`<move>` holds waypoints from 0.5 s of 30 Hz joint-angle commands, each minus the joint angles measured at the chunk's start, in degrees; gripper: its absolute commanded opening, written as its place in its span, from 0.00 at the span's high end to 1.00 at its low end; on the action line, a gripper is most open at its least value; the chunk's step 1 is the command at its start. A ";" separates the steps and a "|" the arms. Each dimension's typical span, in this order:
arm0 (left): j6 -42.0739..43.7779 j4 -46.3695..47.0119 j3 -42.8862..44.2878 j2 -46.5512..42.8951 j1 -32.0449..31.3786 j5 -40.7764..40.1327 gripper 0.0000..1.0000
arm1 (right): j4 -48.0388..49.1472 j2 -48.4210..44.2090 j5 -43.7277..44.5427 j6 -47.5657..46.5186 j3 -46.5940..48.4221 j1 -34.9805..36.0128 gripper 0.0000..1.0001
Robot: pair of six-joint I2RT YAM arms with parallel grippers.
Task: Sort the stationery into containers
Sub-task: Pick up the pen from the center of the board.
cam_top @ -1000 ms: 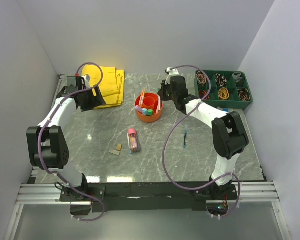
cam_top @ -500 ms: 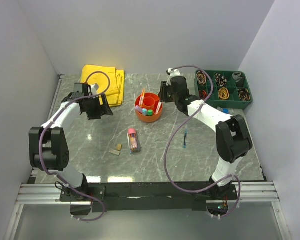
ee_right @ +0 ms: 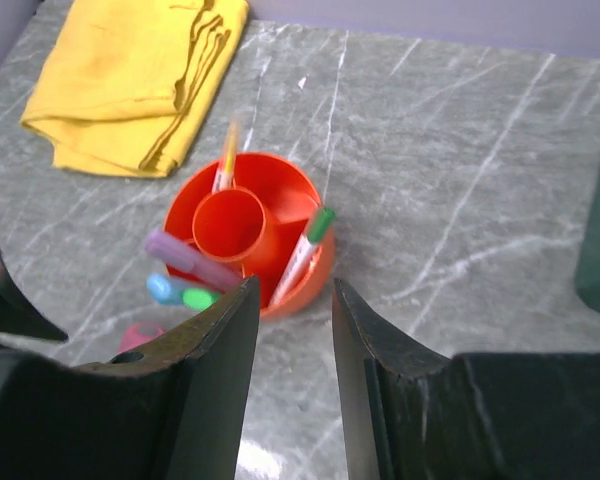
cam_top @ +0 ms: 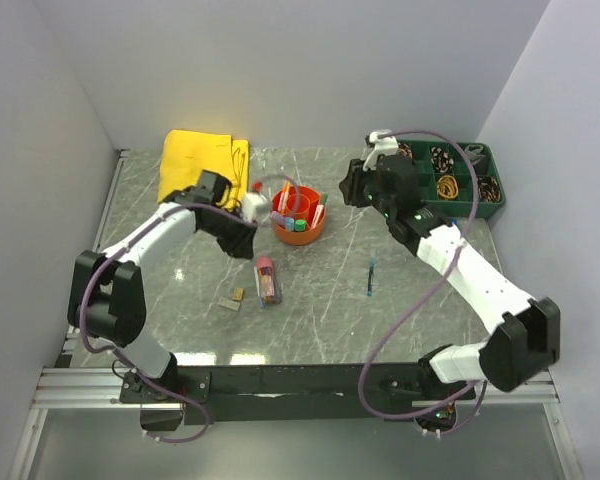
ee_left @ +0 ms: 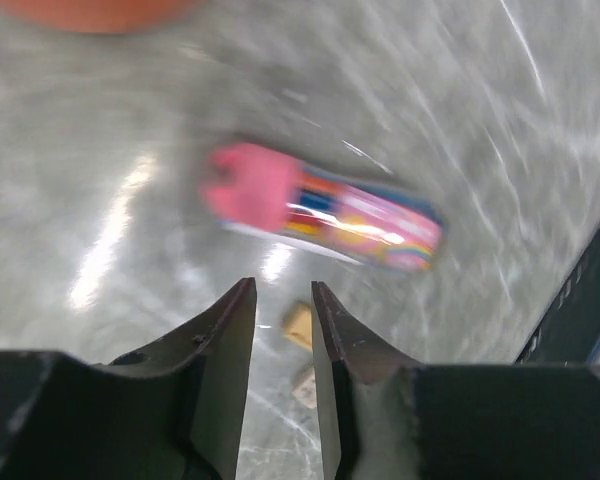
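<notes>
The orange organiser holds a lilac stick, a blue-capped marker, a green-capped marker, a green-capped pen and an orange pen. A pink-capped tube lies on the table in front of it, with small tan blocks to its left. A thin blue pen lies further right. My left gripper hovers above the tube and blocks, jaws narrowly apart and empty. My right gripper is open and empty, up and to the right of the organiser.
A folded yellow cloth lies at the back left. A green divided tray of small items stands at the back right, just behind the right arm. White walls close in the left, back and right sides.
My left arm swung right from the yellow cloth to over the tube, its jaws narrowing. My right gripper opened and drew back to the right, away from the organiser.
</notes>
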 commanded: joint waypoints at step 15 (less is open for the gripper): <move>38.76 -4.27 -9.15 -0.21 -11.20 -4.89 0.59 | -2.40 -15.51 2.48 -2.92 -13.91 -1.47 0.60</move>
